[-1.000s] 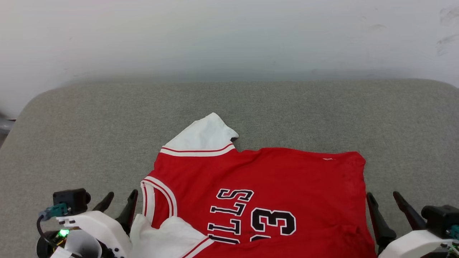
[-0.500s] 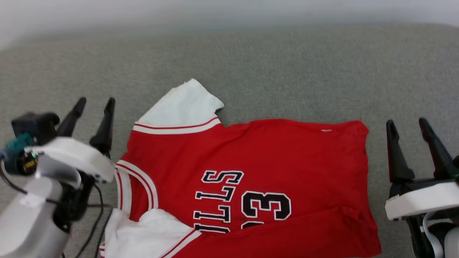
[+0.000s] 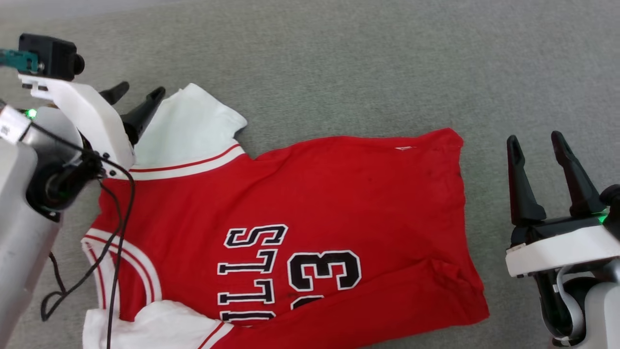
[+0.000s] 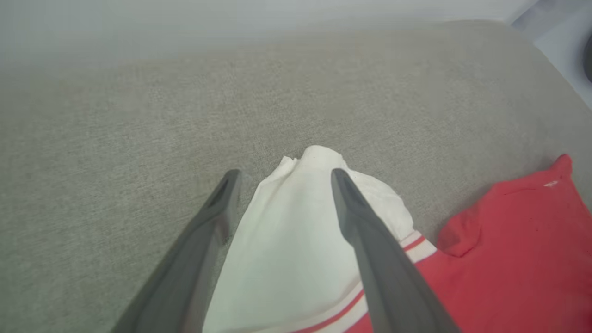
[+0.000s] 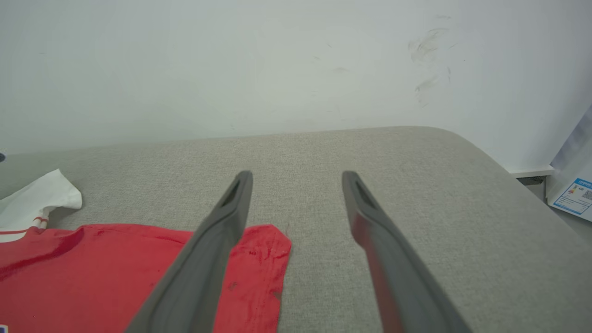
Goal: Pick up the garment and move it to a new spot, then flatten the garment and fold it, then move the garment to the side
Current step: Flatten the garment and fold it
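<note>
Closest to the robot, the near sleeve (image 3: 160, 327) of the jersey (image 3: 339, 194) is bunched up, back and inward of the left gripper (image 3: 144, 87). The jersey lies spread on the grey cushion (image 3: 339, 58), its near edge folded over part of the black 23. The right gripper (image 3: 534, 137) has its fingers wide apart with nothing between them. It sits just outward of the jersey's hem end, clear of the cloth. In its wrist view the red corner (image 5: 263, 249) lies beside and behind its left finger. The left gripper is further out, also spread and empty, above the far sleeve (image 3: 189, 126). In its wrist view that white sleeve (image 4: 286, 249) runs up between the two fingers and its tip pokes just past them. The fingers look close to the cloth, but contact is hard to judge. Ahead of both grippers is bare cushion, then a pale wall (image 5: 231, 69).
</note>
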You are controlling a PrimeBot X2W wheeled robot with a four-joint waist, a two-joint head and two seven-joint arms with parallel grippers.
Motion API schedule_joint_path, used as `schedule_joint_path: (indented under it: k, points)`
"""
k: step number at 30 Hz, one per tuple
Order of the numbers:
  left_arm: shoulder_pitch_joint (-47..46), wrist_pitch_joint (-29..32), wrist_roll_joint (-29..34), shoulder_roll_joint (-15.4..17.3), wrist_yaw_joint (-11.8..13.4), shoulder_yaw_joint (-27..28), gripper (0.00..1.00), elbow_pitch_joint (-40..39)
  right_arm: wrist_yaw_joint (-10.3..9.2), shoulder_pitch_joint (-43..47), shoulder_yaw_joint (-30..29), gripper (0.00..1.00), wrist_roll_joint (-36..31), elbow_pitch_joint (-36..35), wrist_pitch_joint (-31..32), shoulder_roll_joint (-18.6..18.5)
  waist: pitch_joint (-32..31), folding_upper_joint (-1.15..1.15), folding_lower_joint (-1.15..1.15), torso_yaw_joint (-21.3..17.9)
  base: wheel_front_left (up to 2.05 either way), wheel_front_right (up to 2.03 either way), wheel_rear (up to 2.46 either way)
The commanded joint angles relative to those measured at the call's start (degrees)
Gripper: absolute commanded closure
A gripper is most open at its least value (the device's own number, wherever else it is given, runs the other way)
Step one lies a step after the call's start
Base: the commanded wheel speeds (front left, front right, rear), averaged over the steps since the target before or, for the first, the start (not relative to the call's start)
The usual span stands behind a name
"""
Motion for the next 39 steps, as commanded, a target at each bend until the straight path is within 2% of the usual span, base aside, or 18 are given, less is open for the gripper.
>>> schedule_joint_path:
  k: [1,8,11,14,15,16,17,18,20,26,31,39]
  points:
    - [-1.33,2.16,-0.61,0.53,-0.41,-0.44,0.00,1.04,-0.05,-1.08,0.21,0.00,0.55,0.44,-0.40,0.16,1.07,0.00,-0.01,-1.47,0.00,0.00,0.00]
    - [-7.42,17.82,-5.59,0.80,-0.95,-2.58,0.00,11.01,-0.05,-0.90,1.59,0.00,3.87,4.10,-2.79,0.18,3.88,0.00,-0.01,-5.81,0.00,0.00,0.00]
    - [-7.49,22.85,-5.95,0.83,-0.17,-4.18,0.00,14.27,-0.05,-0.69,1.93,0.00,4.83,5.29,-3.59,0.18,4.48,0.00,-0.01,-6.81,0.00,0.00,0.00]
    - [-5.96,30.24,-7.04,0.35,1.92,-6.44,0.00,17.60,-0.05,-0.70,2.07,0.00,5.75,6.32,-4.21,0.18,4.92,0.00,-0.01,-7.53,0.00,0.00,0.00]
    - [-5.44,32.14,-7.34,0.05,2.58,-7.06,0.13,18.24,-0.05,-0.76,2.03,0.00,6.09,6.60,-4.26,0.18,5.04,0.00,-0.01,-7.65,0.00,0.00,0.00]
    - [-5.02,33.90,-7.89,-0.35,3.19,-7.47,0.54,18.75,-0.04,-0.83,2.13,0.00,6.42,6.92,-4.10,0.18,5.15,0.00,-0.01,-7.74,0.00,0.00,0.00]
    - [-4.82,35.04,-8.00,-0.71,3.62,-7.85,0.74,18.86,-0.04,-0.98,2.25,0.00,6.66,7.18,-3.90,0.19,5.24,0.00,-0.01,-7.83,0.00,0.00,0.00]
    - [-4.69,35.31,-8.04,-0.94,3.84,-8.01,1.00,18.71,-0.05,-1.20,2.39,0.00,6.84,7.40,-3.87,0.18,5.32,0.00,-0.01,-7.93,0.00,0.00,0.00]
    - [-4.52,35.06,-8.06,-1.34,3.95,-8.06,1.00,18.49,-0.05,-1.57,2.83,0.00,7.38,7.93,-3.27,0.18,5.34,0.00,-0.01,-8.04,0.00,0.00,0.00]
    - [-6.06,28.63,-6.60,-1.20,3.04,-6.40,1.00,17.56,-0.05,-3.07,3.01,0.00,8.96,10.90,0.69,0.17,4.20,0.00,-0.01,-7.16,0.00,0.00,0.00]
    - [-8.27,21.94,-5.05,-1.31,1.83,-5.02,1.00,16.17,-0.05,-6.87,1.85,0.00,9.39,15.86,9.66,-0.57,2.29,0.00,-0.01,-4.79,0.00,0.00,0.00]
    - [-9.76,17.91,-4.36,-2.94,-0.08,-5.10,1.00,12.32,-0.04,-14.27,1.98,0.00,10.21,20.69,24.13,-4.18,1.20,0.00,-0.01,0.29,0.00,0.00,0.00]
